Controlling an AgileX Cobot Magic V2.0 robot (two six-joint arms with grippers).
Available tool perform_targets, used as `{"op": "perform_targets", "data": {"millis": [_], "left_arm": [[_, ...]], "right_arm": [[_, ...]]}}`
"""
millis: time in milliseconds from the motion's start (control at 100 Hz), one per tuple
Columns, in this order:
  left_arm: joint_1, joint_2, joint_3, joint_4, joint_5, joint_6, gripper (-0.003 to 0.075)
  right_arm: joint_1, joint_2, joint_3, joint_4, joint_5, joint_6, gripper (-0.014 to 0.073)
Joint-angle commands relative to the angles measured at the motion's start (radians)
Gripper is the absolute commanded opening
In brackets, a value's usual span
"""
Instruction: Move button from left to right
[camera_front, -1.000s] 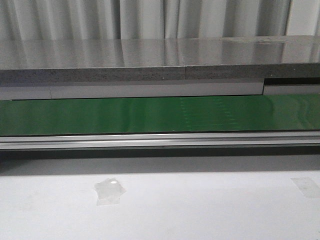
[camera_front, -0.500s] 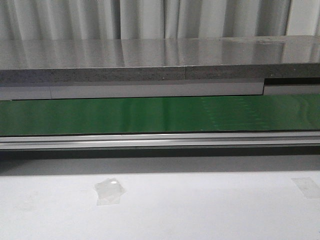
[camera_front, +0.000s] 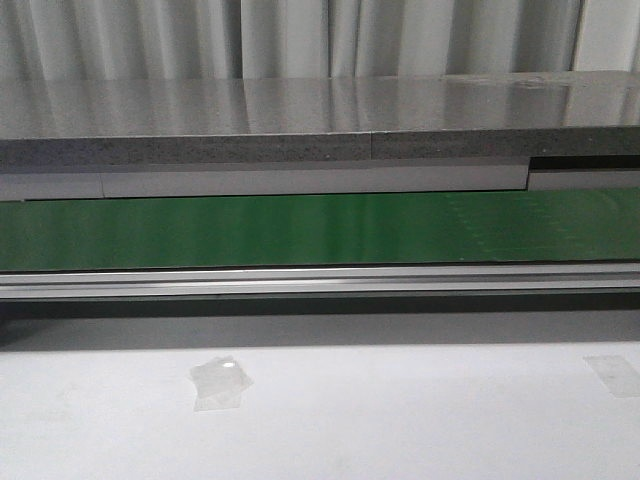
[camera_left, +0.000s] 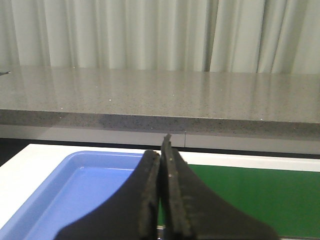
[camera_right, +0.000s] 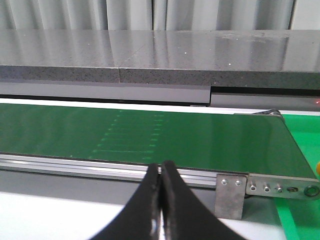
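Note:
The button does not show clearly in any view. A tiny orange speck (camera_right: 318, 164) sits at the edge of the right wrist view; I cannot tell what it is. My left gripper (camera_left: 163, 147) is shut and empty, its black fingers pressed together over the near edge of a blue tray (camera_left: 75, 190) and the green belt (camera_left: 260, 195). My right gripper (camera_right: 161, 169) is shut and empty, above the white table in front of the belt's metal rail (camera_right: 75, 165). Neither gripper appears in the front view.
A green conveyor belt (camera_front: 300, 230) runs left to right behind an aluminium rail (camera_front: 300, 282). A grey stone shelf (camera_front: 300, 120) overhangs behind it. Clear tape patches (camera_front: 220, 382) lie on the white table. A green surface (camera_right: 300, 215) and metal bracket (camera_right: 231, 195) are at the belt's right end.
Faint pale marks on the green belt have drifted to the right across the front view. My left gripper has moved down slightly.

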Motion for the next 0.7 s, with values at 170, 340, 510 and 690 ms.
{"op": "perform_targets", "data": {"millis": [170,340,510,690], "left_arm": [[-0.006,-0.102,0.076,-0.009,-0.11,-0.014,-0.002],[-0.048,-0.1,0.119,-0.009,-0.112,-0.018,-0.002],[-0.092,-0.1,0.148,-0.007,-0.113,-0.018,-0.002],[-0.093,-0.1,0.148,-0.007,-0.116,-0.018,-0.002]], "right_arm": [[-0.001,-0.021,-0.016,0.003,-0.082,-0.002,-0.0065],[-0.001,-0.021,-0.016,0.003,-0.082,-0.002,-0.0065],[-0.001,-0.021,-0.016,0.003,-0.082,-0.002,-0.0065],[-0.001,-0.021,-0.016,0.003,-0.082,-0.002,-0.0065]]}}
